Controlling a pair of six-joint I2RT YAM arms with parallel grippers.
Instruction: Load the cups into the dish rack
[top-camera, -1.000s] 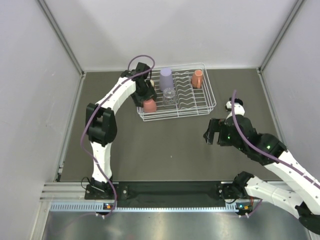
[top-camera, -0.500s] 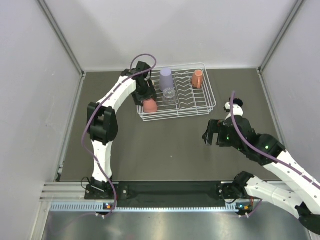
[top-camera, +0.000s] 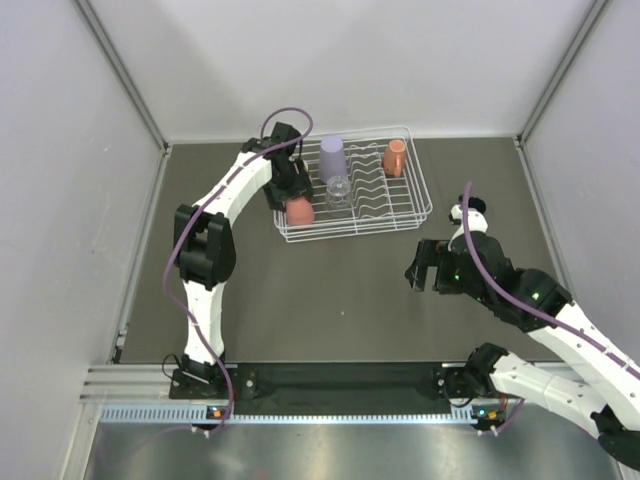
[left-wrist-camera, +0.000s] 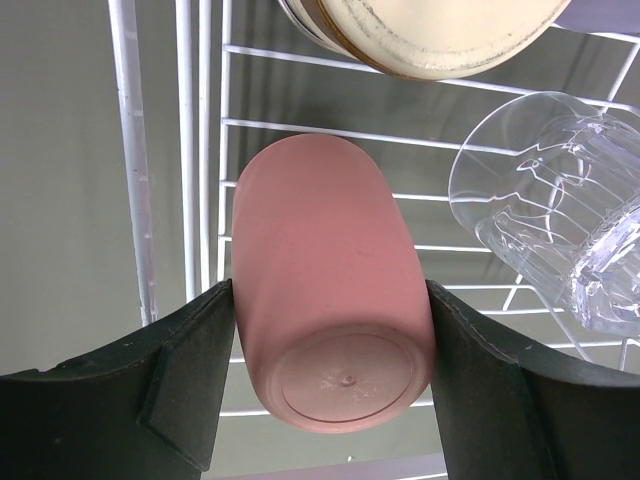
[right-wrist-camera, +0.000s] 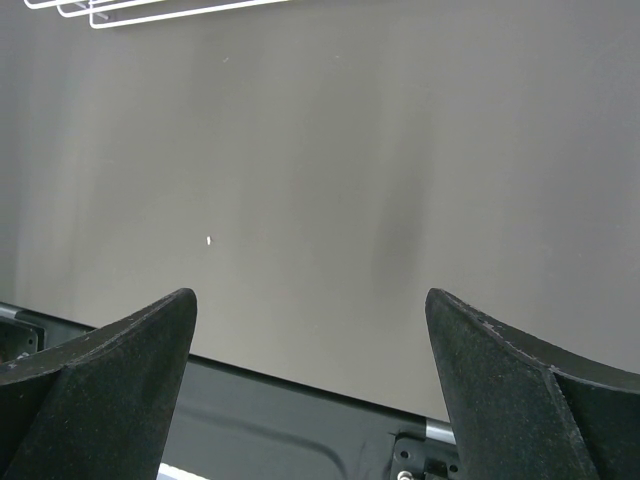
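Observation:
My left gripper (top-camera: 294, 203) (left-wrist-camera: 330, 335) is shut on the plain pink tumbler (top-camera: 299, 211) (left-wrist-camera: 325, 290). It holds the tumbler tilted, base towards the camera, over the front left corner of the white wire dish rack (top-camera: 408, 218) (left-wrist-camera: 190, 150). In the rack stand a lavender tumbler (top-camera: 332, 157), a clear shiny cup (top-camera: 338, 191) (left-wrist-camera: 560, 230) and a salmon-pink mug (top-camera: 395, 157). My right gripper (top-camera: 422, 266) (right-wrist-camera: 310, 330) is open and empty over the bare table, right of and in front of the rack. I cannot make out the dark blue mug.
A cream round rim (left-wrist-camera: 430, 30) shows at the top edge of the left wrist view. The rack's plate-divider prongs (top-camera: 372, 190) run along its middle. Grey walls enclose the table on three sides. The black base rail (top-camera: 340, 380) runs along the near edge.
The left arm has edged very slightly with the pink tumbler still held. The right arm has barely moved.

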